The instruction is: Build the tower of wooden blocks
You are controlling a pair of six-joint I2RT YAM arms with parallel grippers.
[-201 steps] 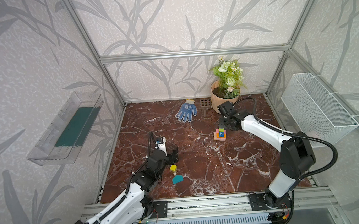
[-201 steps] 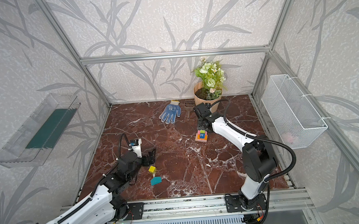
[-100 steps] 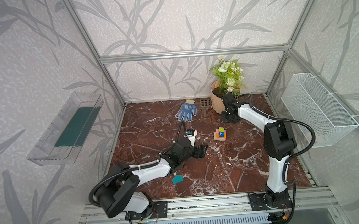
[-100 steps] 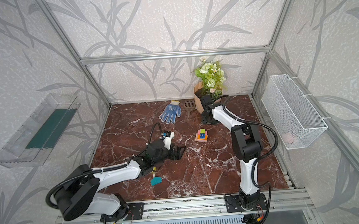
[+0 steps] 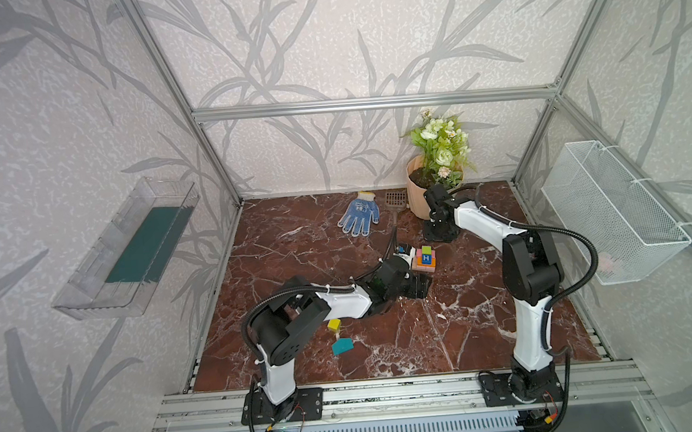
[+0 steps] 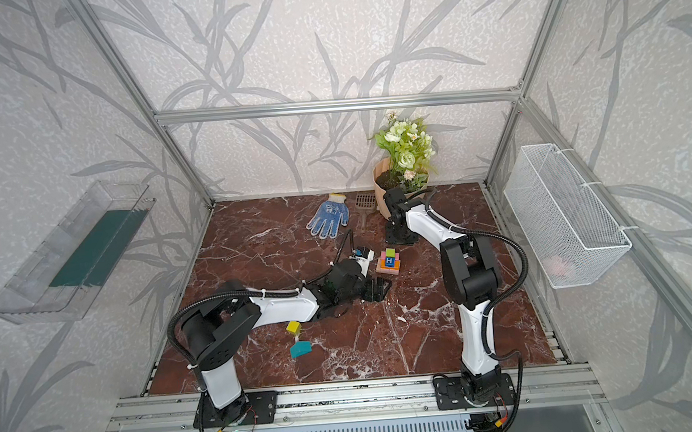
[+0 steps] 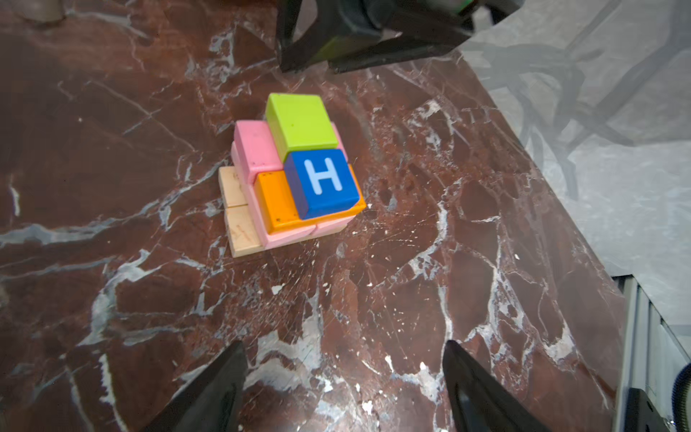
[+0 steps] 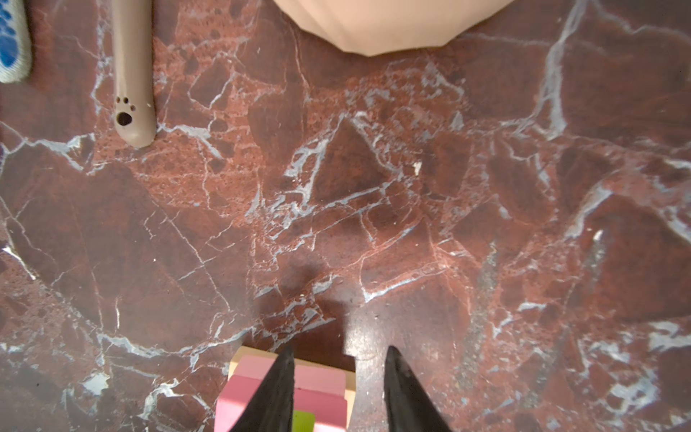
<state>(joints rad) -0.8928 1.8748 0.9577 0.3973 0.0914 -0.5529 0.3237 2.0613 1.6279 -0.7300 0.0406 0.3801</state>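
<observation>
Yellow cube [image 5: 334, 325], both top views only

High stereo pair, wrists close on tower [image 7: 299, 175]

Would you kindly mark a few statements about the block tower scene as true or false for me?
1. The lime cube sits on the wood block tower beside the blue "H" cube. True.
2. The teal piece tops the tower. False: it lies on the table near the yellow cube, well apart from the tower.
3. The left gripper grips the yellow cube. False: its jaws are open and empty.
4. The glove lies beside the scoop. True.
</observation>
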